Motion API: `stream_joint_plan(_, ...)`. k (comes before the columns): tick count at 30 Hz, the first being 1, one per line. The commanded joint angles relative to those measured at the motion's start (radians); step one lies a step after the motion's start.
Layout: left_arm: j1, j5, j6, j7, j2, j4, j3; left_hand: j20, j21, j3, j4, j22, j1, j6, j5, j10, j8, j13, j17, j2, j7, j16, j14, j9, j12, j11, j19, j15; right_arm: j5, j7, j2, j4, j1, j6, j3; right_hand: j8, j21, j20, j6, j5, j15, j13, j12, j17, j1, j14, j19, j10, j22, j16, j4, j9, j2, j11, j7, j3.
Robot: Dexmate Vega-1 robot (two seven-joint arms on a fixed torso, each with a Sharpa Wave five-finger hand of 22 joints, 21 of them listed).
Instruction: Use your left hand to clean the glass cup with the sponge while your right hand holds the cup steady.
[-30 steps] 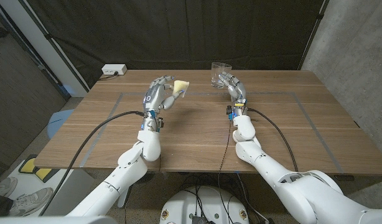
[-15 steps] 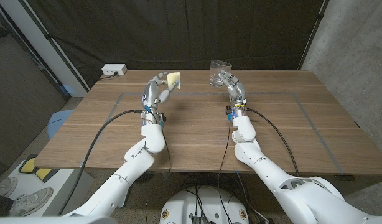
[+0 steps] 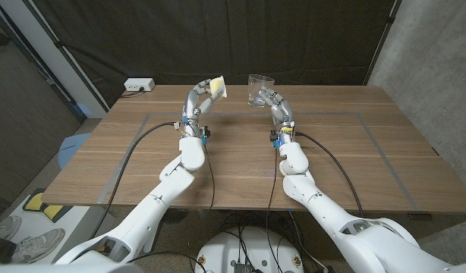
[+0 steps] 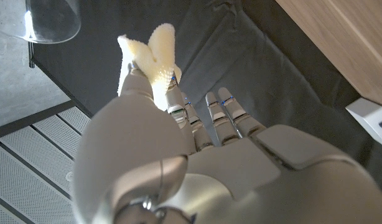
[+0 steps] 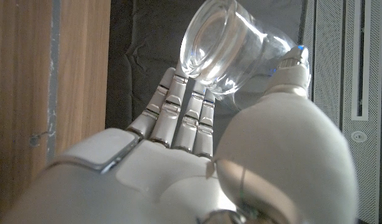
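My right hand grips a clear glass cup and holds it raised above the far middle of the table. In the right wrist view the cup is tilted, its closed base showing, held between thumb and fingers of that hand. My left hand pinches a pale yellow sponge and holds it up a short way to the left of the cup, apart from it. The left wrist view shows the sponge pinched at the fingertips of the hand, with the cup beyond it.
The wooden table carries thin marked lines. A white power strip lies at its far left corner. Black cables run from both wrists back over the near edge. A dark curtain hangs behind the table.
Both arms have risen and stretched farther out. The sponge has moved right and up, the cup left and up, so the gap between them is smaller. The cup now tilts.
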Motion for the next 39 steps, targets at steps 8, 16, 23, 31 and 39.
stream_joint_plan(8, -0.127, -0.324, -0.01, -0.406, 0.059, 0.04, 0.058, 0.017, -0.011, -0.001, 0.02, 0.005, -0.019, 0.043, 0.024, -0.074, -0.015, 0.015, 0.021, 0.01, -0.068, -0.021, -0.091, 0.022, -0.032, 0.007, -0.043, -0.136, -0.035, -0.015, 0.035, 0.071, 0.045, -0.019, -0.007, 0.007, 0.011, -0.157, 0.18, 0.005, -0.218, 0.006, -0.001, 0.008, 0.211, 0.088, -0.009, 0.071, 0.003, 0.001, 0.033, 0.008, 0.209, -0.073, -0.177, 0.03)
stream_joint_plan(16, -0.183, -0.42, -0.021, -0.583, 0.118, 0.065, 0.094, 0.014, -0.02, 0.007, 0.031, 0.01, -0.016, 0.023, 0.043, -0.139, -0.003, 0.025, 0.035, 0.026, -0.059, -0.029, -0.166, 0.05, -0.056, 0.027, -0.079, -0.1, -0.049, -0.029, 0.042, 0.076, 0.05, -0.016, -0.006, 0.007, 0.017, -0.157, 0.18, 0.005, -0.218, 0.008, -0.002, 0.011, 0.213, 0.089, -0.011, 0.073, 0.003, -0.001, 0.033, 0.009, 0.21, -0.073, -0.179, 0.03)
stream_joint_plan(23, -0.214, -0.446, -0.031, -0.644, 0.143, 0.082, 0.12, 0.011, -0.021, 0.017, 0.036, 0.012, -0.009, 0.009, 0.05, -0.16, 0.006, 0.03, 0.042, 0.034, -0.04, -0.03, -0.197, 0.067, -0.06, 0.035, -0.093, -0.086, -0.065, -0.046, 0.042, 0.078, 0.053, -0.018, -0.01, 0.007, 0.022, -0.157, 0.181, 0.005, -0.218, 0.01, -0.003, 0.014, 0.214, 0.089, -0.013, 0.072, 0.003, -0.002, 0.033, 0.009, 0.21, -0.073, -0.178, 0.03)
stream_joint_plan(31, -0.234, -0.465, -0.046, -0.664, 0.149, 0.094, 0.135, 0.0, -0.017, 0.031, 0.037, 0.014, 0.003, 0.002, 0.054, -0.173, 0.021, 0.034, 0.047, 0.037, -0.019, -0.029, -0.214, 0.086, -0.058, 0.041, -0.097, -0.087, -0.061, -0.04, 0.046, 0.085, 0.057, -0.015, -0.012, 0.007, 0.027, -0.157, 0.182, 0.005, -0.218, 0.011, -0.004, 0.016, 0.215, 0.09, -0.016, 0.073, 0.002, -0.003, 0.033, 0.009, 0.21, -0.072, -0.179, 0.03)
stream_joint_plan(39, -0.235, -0.449, -0.007, -0.663, 0.164, 0.087, 0.158, -0.015, -0.011, 0.046, 0.035, 0.015, 0.016, 0.011, 0.048, -0.18, 0.045, 0.038, 0.053, 0.034, 0.009, -0.029, -0.225, 0.107, -0.051, 0.045, -0.097, -0.09, -0.004, 0.0, 0.062, 0.077, 0.055, -0.002, 0.008, 0.009, 0.033, -0.157, 0.183, 0.005, -0.218, 0.013, -0.004, 0.02, 0.216, 0.091, -0.017, 0.076, 0.002, -0.004, 0.034, 0.01, 0.21, -0.073, -0.178, 0.03)
